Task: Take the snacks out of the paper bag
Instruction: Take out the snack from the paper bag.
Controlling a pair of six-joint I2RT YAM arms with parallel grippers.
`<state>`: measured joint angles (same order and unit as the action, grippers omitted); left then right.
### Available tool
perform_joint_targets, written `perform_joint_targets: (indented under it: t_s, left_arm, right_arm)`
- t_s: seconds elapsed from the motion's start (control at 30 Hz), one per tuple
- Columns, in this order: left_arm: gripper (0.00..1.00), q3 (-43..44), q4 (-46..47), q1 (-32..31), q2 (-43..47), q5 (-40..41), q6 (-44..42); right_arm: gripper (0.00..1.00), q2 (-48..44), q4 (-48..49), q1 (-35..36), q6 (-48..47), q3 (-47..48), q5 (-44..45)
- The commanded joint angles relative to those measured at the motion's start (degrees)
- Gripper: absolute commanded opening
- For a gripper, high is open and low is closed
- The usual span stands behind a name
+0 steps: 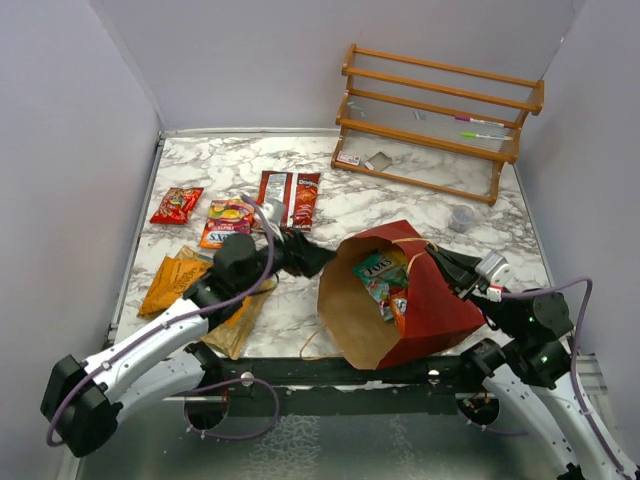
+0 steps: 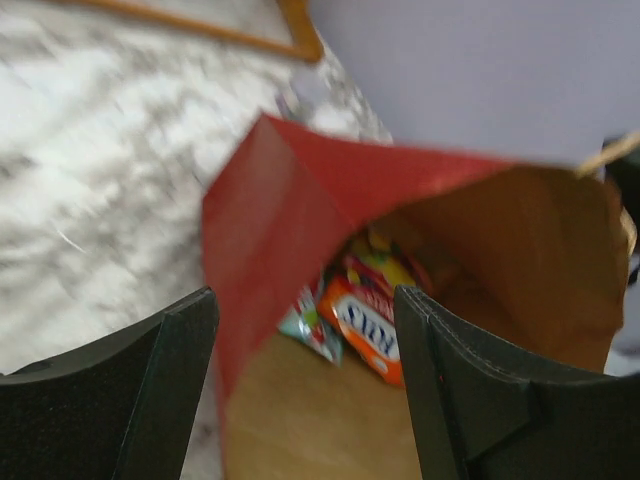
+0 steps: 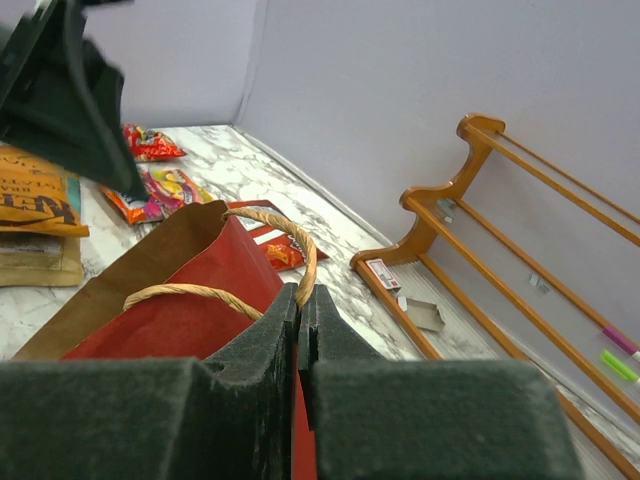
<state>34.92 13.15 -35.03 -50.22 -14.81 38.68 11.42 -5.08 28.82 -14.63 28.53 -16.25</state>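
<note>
Clamping paper bag (image 1: 440, 310) handle, right jaws closed on it. Bag on its side at 5 o'clock of surface (image 1: 380, 210), mouth toward 9. Left jaws spread wide, empty, just beside mouth. Snacks (image 1: 380, 275) inside; loose packets (image 1: 228, 222) at 10 o'clock.

"FOX'S" on the green packet in the bag reads cleanly. The orange packet (image 2: 365, 335) inside the paper bag (image 2: 262, 210) carries blurred blue letters on a white patch, and the orange chip bag (image 3: 35, 200) shows dark lettering cut off by the frame edge. Print on the small card (image 3: 382, 272) by the rack (image 3: 470, 130) is too tiny to read.
</note>
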Motion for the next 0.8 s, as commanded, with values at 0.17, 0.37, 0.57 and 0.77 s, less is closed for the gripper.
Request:
perform_joint_targets:
  t_s: [0.17, 0.37, 0.57, 0.77]
  left_arm:
    - [0.73, -4.54, 7.73, -31.03, -4.22, 30.15, -4.38]
    - [0.7, -3.14, 9.89, -40.17, -13.14, 40.75, -4.42]
    - [0.71, -0.75, 13.82, -45.48, -22.45, 52.33, -9.99]
    - [0.7, 3.34, 14.75, -45.53, -32.75, 55.79, -2.78]
  right_arm:
    - [0.02, 1.85, 0.78, 0.08, 0.45, 0.11, 0.68]
    - [0.02, 1.63, 0.86, 0.1, 0.39, 0.02, 1.24]
    - [0.02, 1.85, 0.73, 0.06, 0.39, 0.12, 0.85]
    - [0.02, 1.93, 1.07, 0.1, 0.4, -0.1, 0.52]
